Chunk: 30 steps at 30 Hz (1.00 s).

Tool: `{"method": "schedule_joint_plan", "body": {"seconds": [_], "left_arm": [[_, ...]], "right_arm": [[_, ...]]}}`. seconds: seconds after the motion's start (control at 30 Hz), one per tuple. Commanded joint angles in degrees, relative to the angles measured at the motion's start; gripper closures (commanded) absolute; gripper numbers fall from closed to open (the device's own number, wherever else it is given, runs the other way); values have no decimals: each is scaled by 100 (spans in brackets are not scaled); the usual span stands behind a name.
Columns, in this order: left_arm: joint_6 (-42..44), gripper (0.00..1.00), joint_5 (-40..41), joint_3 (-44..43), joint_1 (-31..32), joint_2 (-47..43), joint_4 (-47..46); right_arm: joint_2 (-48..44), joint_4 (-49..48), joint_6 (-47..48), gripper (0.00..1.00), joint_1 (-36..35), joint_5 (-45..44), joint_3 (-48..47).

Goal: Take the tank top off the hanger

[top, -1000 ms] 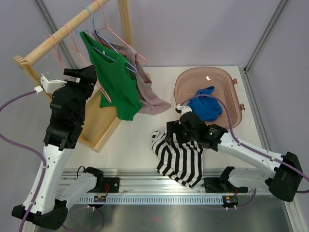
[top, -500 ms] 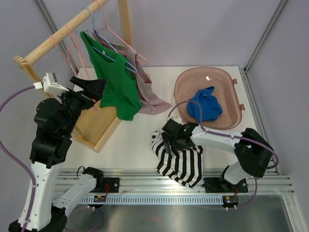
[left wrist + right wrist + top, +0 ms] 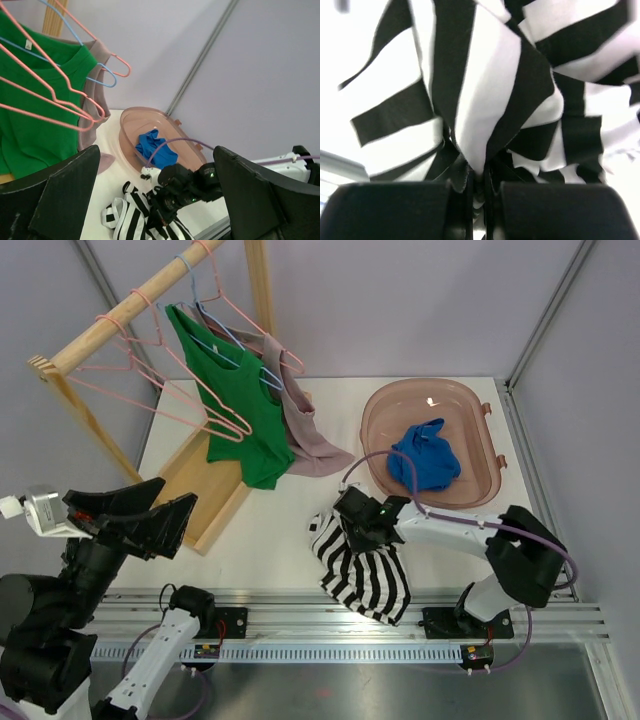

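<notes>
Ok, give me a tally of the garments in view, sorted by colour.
Green tank top, hanging: 1
Taupe top, hanging: 1
Blue garment, in the basin: 1
Black-and-white striped garment, in my right gripper: 1
Total: 4

Pale lilac walls (image 3: pixel 420 300), white table (image 3: pixel 278 532)
</notes>
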State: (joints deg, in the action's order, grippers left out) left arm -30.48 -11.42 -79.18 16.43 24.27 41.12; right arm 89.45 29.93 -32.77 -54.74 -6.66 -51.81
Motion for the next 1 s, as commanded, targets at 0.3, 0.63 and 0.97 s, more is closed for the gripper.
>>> {"method": "schedule_joint_plan", "body": {"seconds": [0.3, 0.63, 0.97], "left_arm": [[358, 1, -1125, 386, -25, -125, 98], [60, 1, -1205, -98, -25, 209, -122], [-221, 1, -537, -871, -43, 1061, -61]], "right_arm": [[-1931, 1575, 868, 100, 130, -1874, -2400], [-1528, 1973, 1808, 100, 1606, -2199, -4354], [-194, 1077, 2205, 100, 3513, -1849, -4741]]}}
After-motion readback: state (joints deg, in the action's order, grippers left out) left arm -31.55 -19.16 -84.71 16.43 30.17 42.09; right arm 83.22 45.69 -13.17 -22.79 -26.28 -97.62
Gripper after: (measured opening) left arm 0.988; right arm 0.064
